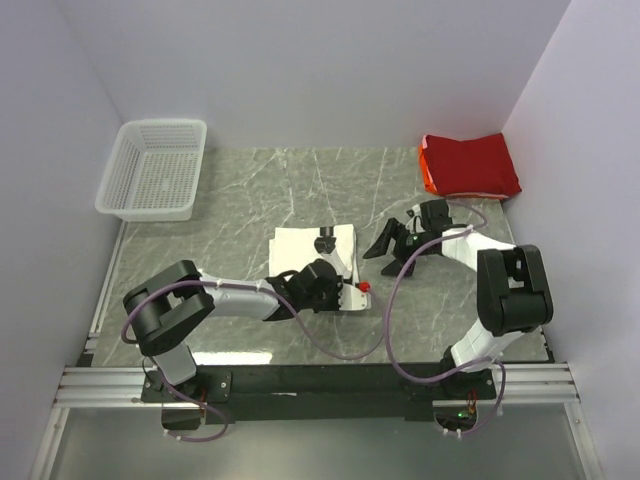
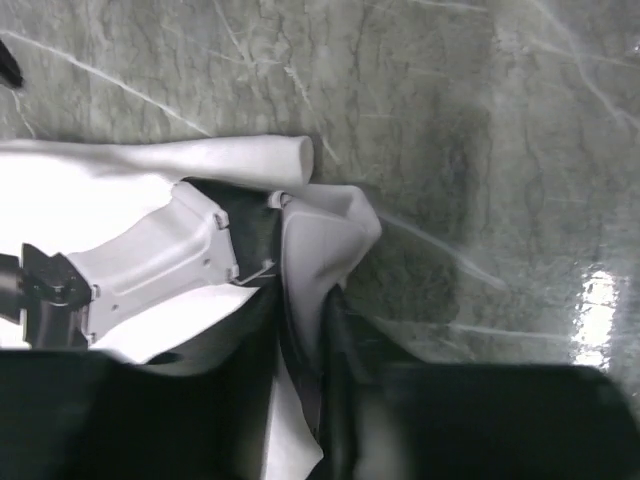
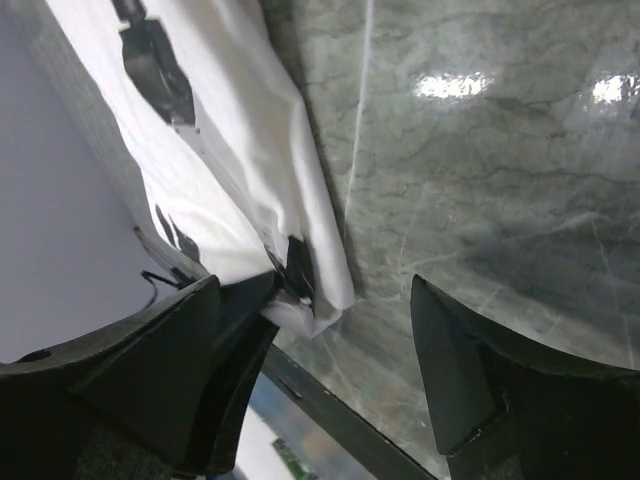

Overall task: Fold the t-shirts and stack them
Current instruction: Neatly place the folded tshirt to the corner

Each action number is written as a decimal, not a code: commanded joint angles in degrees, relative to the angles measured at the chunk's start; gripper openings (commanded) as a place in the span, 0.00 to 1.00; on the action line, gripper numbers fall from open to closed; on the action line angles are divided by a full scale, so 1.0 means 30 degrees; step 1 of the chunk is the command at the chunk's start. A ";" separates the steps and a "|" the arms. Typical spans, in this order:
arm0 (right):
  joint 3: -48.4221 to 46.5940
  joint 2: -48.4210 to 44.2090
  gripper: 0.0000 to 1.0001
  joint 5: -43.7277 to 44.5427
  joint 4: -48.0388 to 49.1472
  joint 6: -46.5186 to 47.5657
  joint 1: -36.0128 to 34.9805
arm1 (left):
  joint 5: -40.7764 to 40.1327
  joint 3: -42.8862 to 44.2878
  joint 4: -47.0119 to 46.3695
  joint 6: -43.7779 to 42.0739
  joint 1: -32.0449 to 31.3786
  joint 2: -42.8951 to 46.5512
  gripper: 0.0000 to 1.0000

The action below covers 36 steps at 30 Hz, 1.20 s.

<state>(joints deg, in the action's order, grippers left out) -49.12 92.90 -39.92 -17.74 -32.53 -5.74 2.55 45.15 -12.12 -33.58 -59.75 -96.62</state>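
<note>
The white t-shirt (image 1: 305, 248) lies folded in the middle of the table, with a dark mark on top. My left gripper (image 1: 340, 283) is at its near right corner. In the left wrist view a raised fold of the white t-shirt (image 2: 315, 240) runs between the two dark fingers, and my left gripper (image 2: 310, 330) is shut on it. My right gripper (image 1: 395, 240) hovers just right of the shirt. It is open wide (image 3: 340, 370) over bare marble, with the white t-shirt's edge (image 3: 300, 190) beside its left finger. The red t-shirt (image 1: 470, 165) lies folded at the back right.
A white mesh basket (image 1: 155, 170) stands at the back left corner. Grey walls close in the table on the left, back and right. A metal rail (image 1: 300, 385) with the arm bases runs along the near edge.
</note>
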 commanded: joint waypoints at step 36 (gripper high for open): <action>0.0267 0.4862 0.09 0.1910 1.2106 -1.2923 -0.3626 | 0.2667 0.3408 0.1018 0.4044 0.2308 0.1357 0.20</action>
<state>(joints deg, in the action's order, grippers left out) -43.18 106.65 -38.74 21.87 -75.57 -17.98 10.11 52.38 -8.67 -23.77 -52.95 -92.18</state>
